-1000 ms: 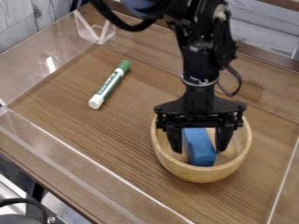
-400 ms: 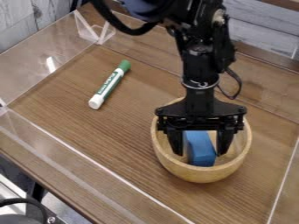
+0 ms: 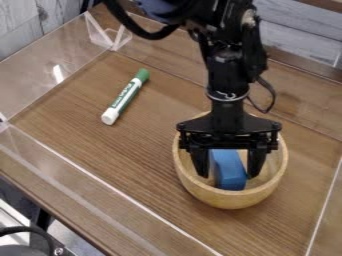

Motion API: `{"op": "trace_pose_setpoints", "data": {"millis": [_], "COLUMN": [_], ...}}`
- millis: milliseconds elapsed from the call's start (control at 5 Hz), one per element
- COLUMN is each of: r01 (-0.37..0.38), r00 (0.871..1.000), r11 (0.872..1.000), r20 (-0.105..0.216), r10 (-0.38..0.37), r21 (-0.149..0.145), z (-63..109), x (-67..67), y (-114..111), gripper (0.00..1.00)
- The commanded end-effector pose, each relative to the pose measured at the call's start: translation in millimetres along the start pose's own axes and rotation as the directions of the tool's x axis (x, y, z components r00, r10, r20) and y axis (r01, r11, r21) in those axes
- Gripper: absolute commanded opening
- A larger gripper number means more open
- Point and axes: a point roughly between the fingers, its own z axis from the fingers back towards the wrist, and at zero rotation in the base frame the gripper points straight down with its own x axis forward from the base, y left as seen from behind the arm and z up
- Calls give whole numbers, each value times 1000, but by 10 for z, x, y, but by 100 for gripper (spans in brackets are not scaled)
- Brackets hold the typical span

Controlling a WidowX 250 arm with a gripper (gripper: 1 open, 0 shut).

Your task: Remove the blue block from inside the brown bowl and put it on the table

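A small blue block (image 3: 229,169) lies inside a round tan wooden bowl (image 3: 230,183), its long axis running roughly front to back. Above, a black robot gripper (image 3: 229,167) reaches down into the bowl, its jaws spread wide, the block between its fingers.

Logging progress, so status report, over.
Tool open, fingers down inside brown bowl. Blue block between fingers, in bowl. Marker well aside.
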Motion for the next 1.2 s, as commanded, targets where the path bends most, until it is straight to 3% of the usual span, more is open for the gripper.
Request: {"op": "trace_pose_setpoints", "data": {"millis": [0,400,600,1000], "r01": [9,23,18,28], "r00": [999,998,999,999], "r11": [999,998,998,999], "r20": [49,54,53,48], "r10": [-6,-20,-15,-25], "r21": [-45,-54,-54,-45], "z": [154,178,135,186], "x": [101,124,129,131], "y": [-77,-85,-82,-77], "gripper": [100,100,0,0]}}
